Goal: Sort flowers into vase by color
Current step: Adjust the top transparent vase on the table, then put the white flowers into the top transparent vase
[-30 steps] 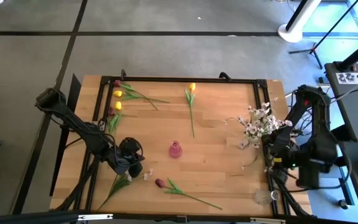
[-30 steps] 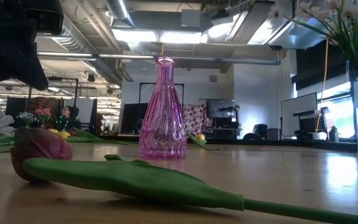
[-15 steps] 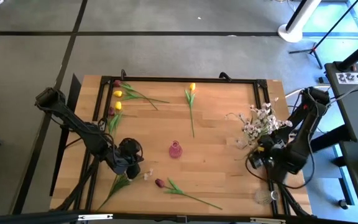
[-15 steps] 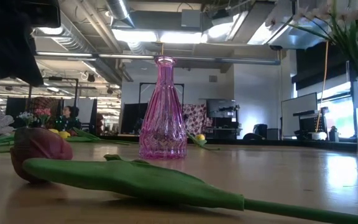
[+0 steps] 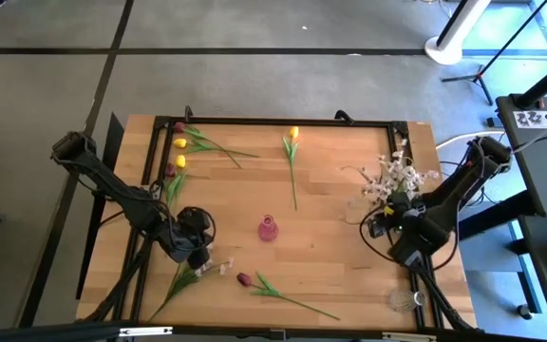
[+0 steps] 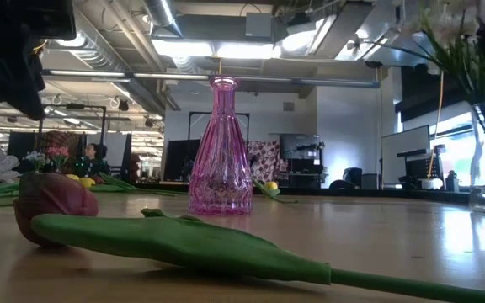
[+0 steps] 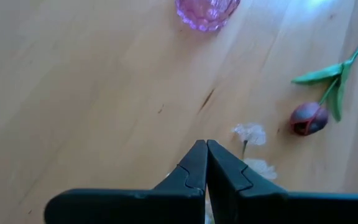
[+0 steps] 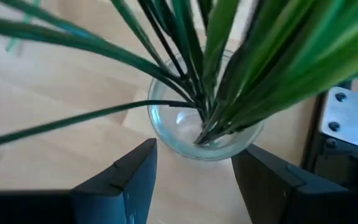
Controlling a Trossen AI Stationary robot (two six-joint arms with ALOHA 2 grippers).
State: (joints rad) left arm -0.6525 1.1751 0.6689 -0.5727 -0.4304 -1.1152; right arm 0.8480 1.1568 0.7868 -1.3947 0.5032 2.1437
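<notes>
Our right tool (image 8: 194, 180) stands with its fingers about half open on either side of a clear glass vase (image 8: 197, 134). Whether they grip the glass or only flank it we cannot tell. The vase is full of green stems, the spray of white-pink blossoms (image 5: 395, 178). Over the last second this arm has swung in from the surface's (image 5: 330, 247) right edge toward the pink vase (image 5: 268, 228), and the spray has shifted with it. We judge the white-pink bunch already sorted, with its vase being repositioned.

Our left tool (image 7: 207, 165) is pinched fully shut and holds nothing, and has stayed put left of the pink vase, above a few loose white blossoms (image 7: 249, 132). A maroon tulip (image 5: 244, 279) lies just in front of the pink vase; the yellow tulips (image 5: 179, 143) wait behind and left of it, unsorted.
</notes>
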